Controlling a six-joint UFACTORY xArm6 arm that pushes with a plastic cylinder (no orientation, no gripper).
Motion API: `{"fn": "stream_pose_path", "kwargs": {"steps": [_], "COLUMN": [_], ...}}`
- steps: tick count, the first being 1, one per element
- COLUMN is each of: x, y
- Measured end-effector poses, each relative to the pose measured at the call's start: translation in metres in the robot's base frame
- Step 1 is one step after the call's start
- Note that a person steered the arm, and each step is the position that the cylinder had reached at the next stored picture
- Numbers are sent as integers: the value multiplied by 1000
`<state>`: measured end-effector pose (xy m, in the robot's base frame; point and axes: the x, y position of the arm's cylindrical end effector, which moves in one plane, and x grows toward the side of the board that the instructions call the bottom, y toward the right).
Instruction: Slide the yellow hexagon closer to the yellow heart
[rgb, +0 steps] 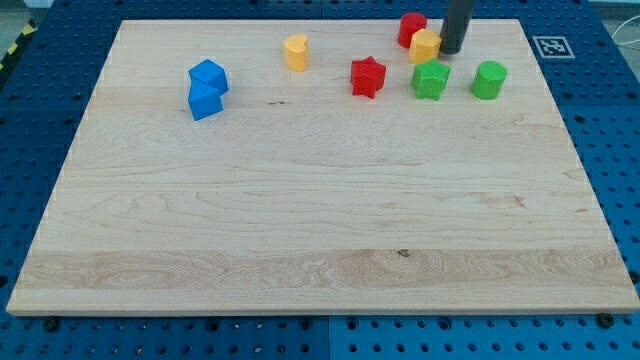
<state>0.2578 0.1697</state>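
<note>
The yellow hexagon (425, 45) sits near the view's top, right of centre. My tip (451, 50) stands right against its right side; whether they touch I cannot tell. The yellow heart (295, 51) lies well to the hexagon's left, also near the top edge. A red round block (410, 27) sits just behind and left of the hexagon, close to it or touching.
A red star (368, 77) lies below the line between hexagon and heart. A green star-like block (431, 79) sits just below the hexagon, with a green round block (489, 79) to its right. Two blue blocks (207, 88) huddle at the left. The wooden board's (320, 220) top edge is close.
</note>
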Motion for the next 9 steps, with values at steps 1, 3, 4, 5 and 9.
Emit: {"fn": "stream_pose_path", "kwargs": {"steps": [1,3,4,5,9], "x": [2,31,16,1,-3], "y": [-16,-25,-29,-24,-68]}}
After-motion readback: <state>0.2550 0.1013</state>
